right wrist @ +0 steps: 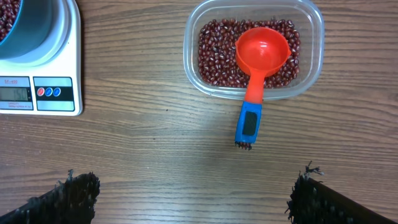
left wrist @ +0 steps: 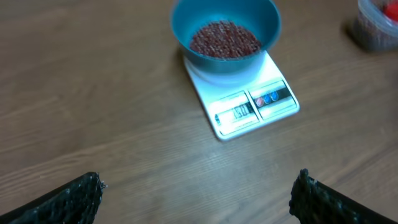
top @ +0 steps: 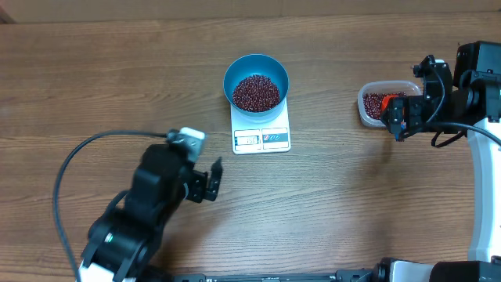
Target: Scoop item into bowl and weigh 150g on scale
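While both pairs of fingers (left wrist: 78,202) stand wide apart and empty, the beans (top: 256,92) lie heaped in the blue bowl (top: 228,78), upper centre of the overhead view, on the white scale (top: 261,139). Left gripper (top: 216,180): lower left, well apart from the bowl. Right gripper (right wrist: 194,183): right edge, near a clear tub (right wrist: 314,43) with a red scoop (right wrist: 261,56).

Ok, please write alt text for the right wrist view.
A red scoop with a blue handle rests in a clear tub of dark red beans on a wooden table. At left, a white scale carries the blue bowl.
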{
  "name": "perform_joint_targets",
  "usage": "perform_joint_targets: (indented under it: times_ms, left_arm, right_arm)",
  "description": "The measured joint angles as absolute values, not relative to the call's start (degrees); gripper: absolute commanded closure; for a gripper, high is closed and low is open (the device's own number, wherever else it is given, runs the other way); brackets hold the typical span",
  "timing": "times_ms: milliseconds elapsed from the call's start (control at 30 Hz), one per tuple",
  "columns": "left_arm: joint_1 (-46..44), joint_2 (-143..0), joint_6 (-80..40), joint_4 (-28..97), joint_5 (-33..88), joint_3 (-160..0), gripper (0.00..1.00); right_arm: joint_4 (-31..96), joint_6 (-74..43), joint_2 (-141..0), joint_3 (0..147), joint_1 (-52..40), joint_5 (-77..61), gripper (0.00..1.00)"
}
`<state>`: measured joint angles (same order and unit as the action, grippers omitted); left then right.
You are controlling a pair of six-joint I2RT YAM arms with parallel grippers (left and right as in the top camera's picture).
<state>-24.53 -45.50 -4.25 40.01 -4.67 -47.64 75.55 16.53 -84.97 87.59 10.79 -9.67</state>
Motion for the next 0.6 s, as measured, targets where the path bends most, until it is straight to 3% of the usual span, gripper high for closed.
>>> perform_joint_targets:
  times_ms: [600]
  left_arm:
    - [-12.64,-20.12,-6.04,21.8,0.32,-27.59,0.0]
  right_arm:
    - [75.55,16.53,-84.97,87.59,10.79,-9.67,0.0]
